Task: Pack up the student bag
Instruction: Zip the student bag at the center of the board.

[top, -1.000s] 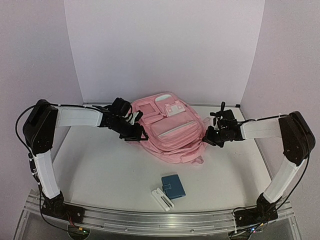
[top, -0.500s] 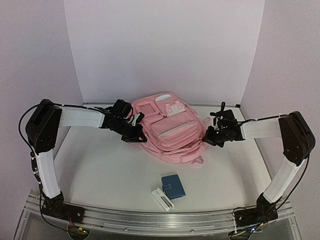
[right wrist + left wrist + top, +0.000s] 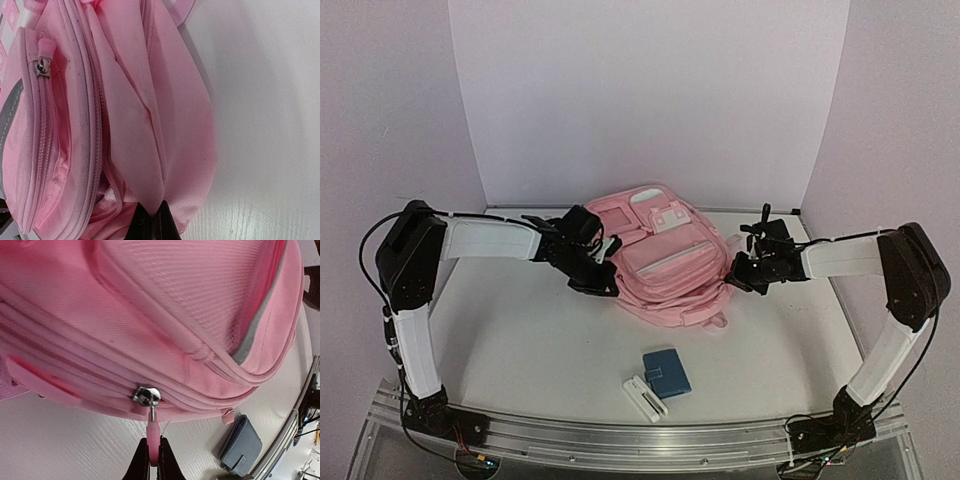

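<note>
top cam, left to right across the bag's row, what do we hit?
left gripper, pinching the zip pull → student bag → right gripper. The blue wallet and white case lie nearer, within the bag's span, so they are left unplaced.

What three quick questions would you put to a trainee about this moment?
1. True or false: the left pincer is open and clear of the student bag.
2. What does the right pincer pinch? A) a fold of the bag's fabric B) the blue wallet C) nothing
3. Fill in: on the table, right beside the wallet, lies a flat object coloured ___.

Key
1. False: it is shut on the pink zipper pull.
2. A
3. white
</note>
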`<state>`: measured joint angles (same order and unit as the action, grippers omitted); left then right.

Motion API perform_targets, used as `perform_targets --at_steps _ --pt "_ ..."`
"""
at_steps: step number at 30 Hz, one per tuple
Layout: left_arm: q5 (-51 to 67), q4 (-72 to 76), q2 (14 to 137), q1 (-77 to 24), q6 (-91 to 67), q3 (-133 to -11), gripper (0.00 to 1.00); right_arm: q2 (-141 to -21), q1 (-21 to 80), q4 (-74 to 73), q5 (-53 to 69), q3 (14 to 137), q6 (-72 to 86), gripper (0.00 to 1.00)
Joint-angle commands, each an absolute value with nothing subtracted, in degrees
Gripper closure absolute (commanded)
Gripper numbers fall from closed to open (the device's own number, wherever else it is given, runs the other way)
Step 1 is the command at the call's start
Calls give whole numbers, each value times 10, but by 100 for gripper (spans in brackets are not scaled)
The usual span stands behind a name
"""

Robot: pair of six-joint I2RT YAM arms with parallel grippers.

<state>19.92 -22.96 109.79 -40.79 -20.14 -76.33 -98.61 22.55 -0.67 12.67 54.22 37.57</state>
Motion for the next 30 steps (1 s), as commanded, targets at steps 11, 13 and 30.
perform_targets --at_steps 11,13,30 --pt "163 -357 1165 -551 -140 -921 100 -996 228 15 95 554 398 100" --pt "184 -359 1184 -565 -139 -946 100 -996 228 15 94 554 400 100" --pt "227 -334 1164 -594 -201 -950 53 -936 228 -6 71 555 396 64"
